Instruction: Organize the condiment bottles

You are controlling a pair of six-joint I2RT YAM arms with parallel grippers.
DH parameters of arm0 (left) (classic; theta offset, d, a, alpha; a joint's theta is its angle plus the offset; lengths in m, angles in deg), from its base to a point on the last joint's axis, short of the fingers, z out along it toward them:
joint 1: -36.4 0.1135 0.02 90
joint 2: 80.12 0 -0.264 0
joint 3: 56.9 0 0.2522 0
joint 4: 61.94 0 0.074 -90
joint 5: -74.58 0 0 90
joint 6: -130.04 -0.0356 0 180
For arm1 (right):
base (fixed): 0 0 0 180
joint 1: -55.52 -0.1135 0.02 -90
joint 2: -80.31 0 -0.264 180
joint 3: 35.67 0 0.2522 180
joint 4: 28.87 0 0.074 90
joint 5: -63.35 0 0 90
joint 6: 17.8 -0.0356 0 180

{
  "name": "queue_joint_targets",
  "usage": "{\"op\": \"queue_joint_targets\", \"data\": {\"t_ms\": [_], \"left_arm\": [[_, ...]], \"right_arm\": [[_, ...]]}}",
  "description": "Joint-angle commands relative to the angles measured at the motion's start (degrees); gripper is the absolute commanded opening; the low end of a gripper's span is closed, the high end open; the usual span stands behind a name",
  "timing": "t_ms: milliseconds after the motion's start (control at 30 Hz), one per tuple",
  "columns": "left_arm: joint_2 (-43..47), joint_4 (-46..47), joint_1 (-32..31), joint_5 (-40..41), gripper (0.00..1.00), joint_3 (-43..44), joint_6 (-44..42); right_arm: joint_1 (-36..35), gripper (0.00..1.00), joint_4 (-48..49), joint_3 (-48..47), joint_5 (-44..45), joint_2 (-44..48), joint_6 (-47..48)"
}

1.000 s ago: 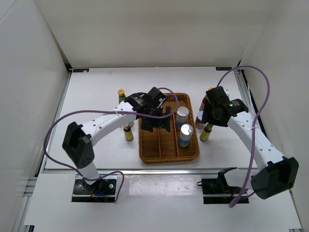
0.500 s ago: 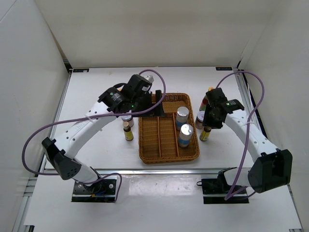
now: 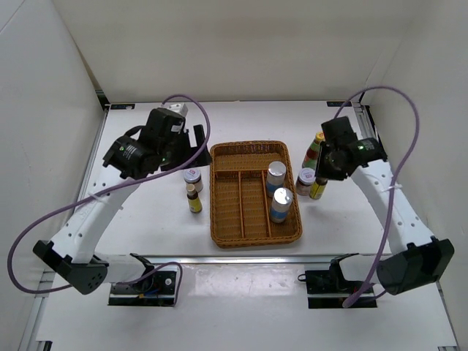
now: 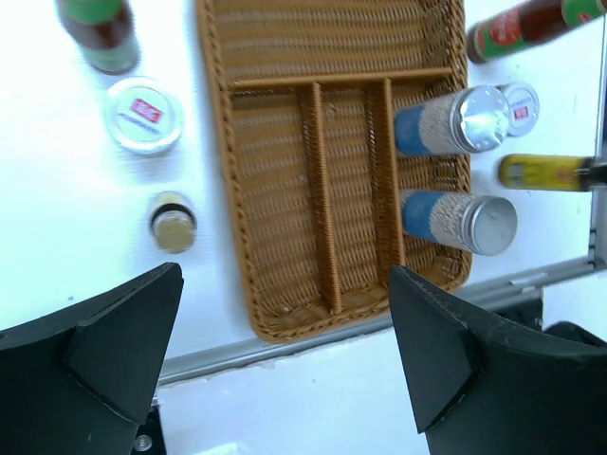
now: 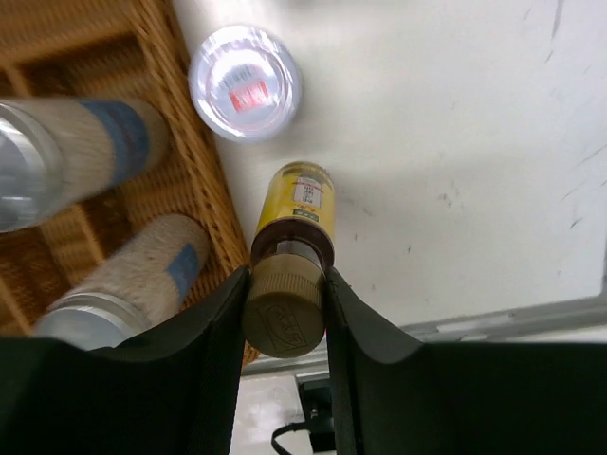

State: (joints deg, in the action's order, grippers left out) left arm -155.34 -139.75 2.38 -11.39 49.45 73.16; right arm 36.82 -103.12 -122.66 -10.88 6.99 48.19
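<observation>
R tool (image 5: 285, 292) pinches small brown btl (image 5: 296, 210) at ribbed cap (image 5: 283, 320); L tool (image 4: 285, 275) spread wide, woven wicker tray (image 4: 224, 190) mid-frame.

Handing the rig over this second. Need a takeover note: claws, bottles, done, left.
Left claw: open, empty, raised beside the wicker tray.
Right claw: shut on the cap of the held brown bottle, right of the tray; whether it is lifted is unclear.
In the tray's right compartment: far cylinder, near cylinder.
Outside, right: right tall bottle, right jar. Left: left jar, left brown bottle, left tall bottle.
Done: two cylinders in. Left: six bottles, likely starting with the held one.
</observation>
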Motion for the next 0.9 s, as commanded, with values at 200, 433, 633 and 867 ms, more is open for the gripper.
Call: {"op": "queue_joint_targets", "data": {"t_ms": [200, 433, 633, 867], "left_arm": [[4.03, -1.08, 0.53, 8.88, 1.0, -2.77, -1.4], [4.56, -1.08, 0.53, 13.27, 1.0, -7.77, -0.87], [7.28, 0.85, 0.53, 16.18, 1.0, -12.43, -0.25], [9.48, 2.62, 1.06, 16.18, 1.0, -16.83, -0.25]], "right_arm": [[-1.15, 0.0, -3.5, -25.54, -5.92, 1.43, 4.94], [-10.9, 0.0, -1.21, -36.27, -6.88, -6.12, 7.05], [-18.2, 0.0, 4.41, -33.83, -7.42, -11.66, 7.05], [-20.15, 0.0, 12.14, -23.19, -7.42, -16.23, 7.04]]}}
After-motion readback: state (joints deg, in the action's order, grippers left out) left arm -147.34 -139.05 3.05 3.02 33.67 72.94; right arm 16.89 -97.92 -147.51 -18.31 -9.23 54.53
